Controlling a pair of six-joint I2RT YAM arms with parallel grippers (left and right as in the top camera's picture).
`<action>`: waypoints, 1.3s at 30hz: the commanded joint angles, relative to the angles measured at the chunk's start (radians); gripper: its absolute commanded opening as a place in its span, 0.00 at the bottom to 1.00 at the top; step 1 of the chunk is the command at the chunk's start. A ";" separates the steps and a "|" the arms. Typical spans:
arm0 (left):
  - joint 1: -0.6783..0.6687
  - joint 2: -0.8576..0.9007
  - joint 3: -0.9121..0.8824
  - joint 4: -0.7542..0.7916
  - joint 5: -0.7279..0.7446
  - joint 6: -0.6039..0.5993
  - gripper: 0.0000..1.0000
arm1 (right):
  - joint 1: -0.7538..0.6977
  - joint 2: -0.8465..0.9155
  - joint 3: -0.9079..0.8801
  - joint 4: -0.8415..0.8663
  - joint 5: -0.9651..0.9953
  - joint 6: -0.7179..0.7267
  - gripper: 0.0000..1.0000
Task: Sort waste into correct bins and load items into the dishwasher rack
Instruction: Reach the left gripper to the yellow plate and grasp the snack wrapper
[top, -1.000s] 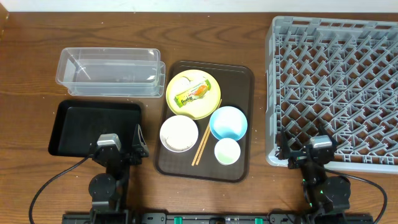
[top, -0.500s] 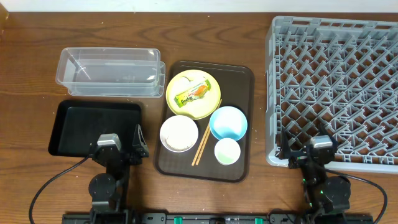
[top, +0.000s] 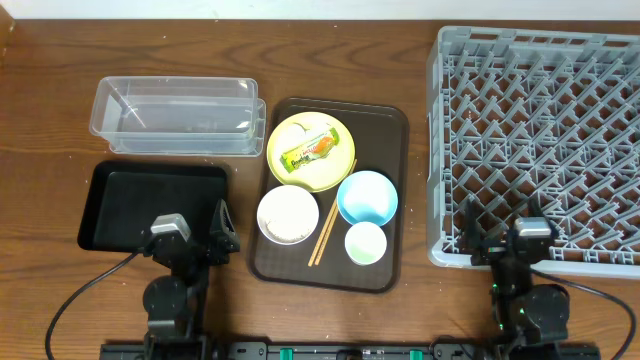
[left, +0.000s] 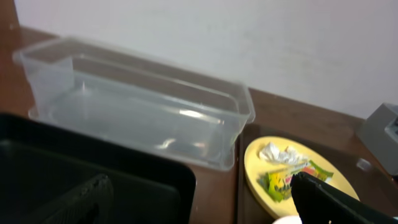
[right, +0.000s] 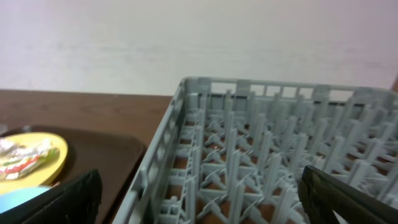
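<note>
The right pincer (right: 200, 180) has shifted right by the dishwasher rack (top: 540, 120); both it and the left pincer (left: 200, 183) gape empty. Snack wrapper (top: 308, 150) on the yellow plate (top: 335, 172): likely light, crinkly, slippery; pinch its middle.
</note>
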 joint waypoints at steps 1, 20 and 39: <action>-0.004 0.060 0.047 -0.017 -0.005 -0.037 0.94 | -0.010 0.084 0.092 0.006 0.064 0.024 0.99; -0.004 0.911 0.695 -0.314 0.051 -0.034 0.94 | -0.010 0.949 0.772 -0.337 0.041 0.025 0.99; -0.003 1.172 1.038 -0.628 0.030 -0.039 0.98 | -0.010 1.091 0.882 -0.444 -0.019 0.006 0.99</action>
